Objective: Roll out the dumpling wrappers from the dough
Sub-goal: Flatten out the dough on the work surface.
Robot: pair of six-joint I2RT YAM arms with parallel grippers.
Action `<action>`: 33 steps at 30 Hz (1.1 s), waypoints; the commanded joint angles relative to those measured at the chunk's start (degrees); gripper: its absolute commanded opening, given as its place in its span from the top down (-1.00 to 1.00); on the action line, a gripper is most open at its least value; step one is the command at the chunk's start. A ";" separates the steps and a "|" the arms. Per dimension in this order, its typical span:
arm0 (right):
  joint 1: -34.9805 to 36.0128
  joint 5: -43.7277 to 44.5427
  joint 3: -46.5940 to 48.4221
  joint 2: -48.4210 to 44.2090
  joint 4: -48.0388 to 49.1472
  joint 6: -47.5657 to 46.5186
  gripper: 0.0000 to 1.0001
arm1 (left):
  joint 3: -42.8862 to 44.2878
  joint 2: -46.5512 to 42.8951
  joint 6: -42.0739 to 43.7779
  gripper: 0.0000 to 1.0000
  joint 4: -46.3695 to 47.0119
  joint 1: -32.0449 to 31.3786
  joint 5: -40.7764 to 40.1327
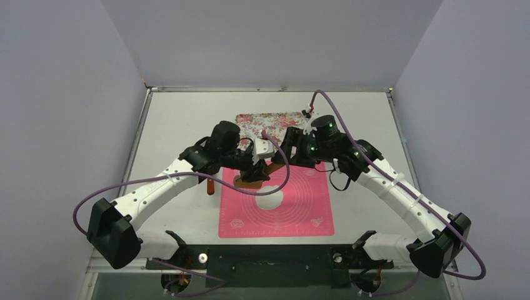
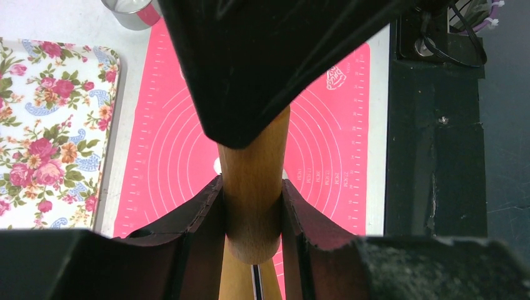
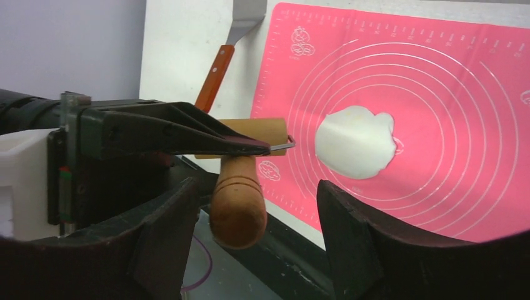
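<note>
The dough [image 1: 270, 199] is a soft white flattened lump on the pink mat [image 1: 306, 212]; it also shows in the right wrist view [image 3: 356, 142]. My left gripper [image 1: 252, 170] is shut on the wooden rolling pin [image 2: 252, 187] and holds it above the mat's far left part, behind the dough. My right gripper [image 3: 256, 190] is open, its fingers on either side of the pin's end handle [image 3: 237, 209] without touching it. No cut round dumpling wrapper is in view.
A floral tray [image 1: 272, 120] lies behind the mat and shows in the left wrist view [image 2: 44, 125]. A spatula with an orange handle [image 3: 215, 72] lies left of the mat. A metal ring cutter [image 2: 132, 11] stands by the tray's corner.
</note>
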 commanded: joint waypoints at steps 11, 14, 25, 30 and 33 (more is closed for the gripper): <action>2.31 -3.23 -3.88 -1.23 11.15 5.09 0.00 | 3.34 -0.81 -0.32 1.00 3.29 -0.46 1.54; 2.40 -3.27 -3.66 -1.12 11.17 4.70 0.11 | 3.39 -0.78 -0.29 1.00 3.14 -0.49 1.61; 2.92 -4.18 -3.54 0.22 9.33 4.03 0.09 | 4.05 -0.49 -0.44 1.00 3.08 -0.51 1.35; 2.89 -4.73 -3.41 0.68 8.04 3.16 0.12 | 4.20 -0.50 -0.18 1.00 2.80 -0.52 1.19; 2.79 -3.51 -3.23 0.53 7.92 2.75 0.40 | 4.20 -0.46 -0.04 1.00 2.51 -0.54 1.47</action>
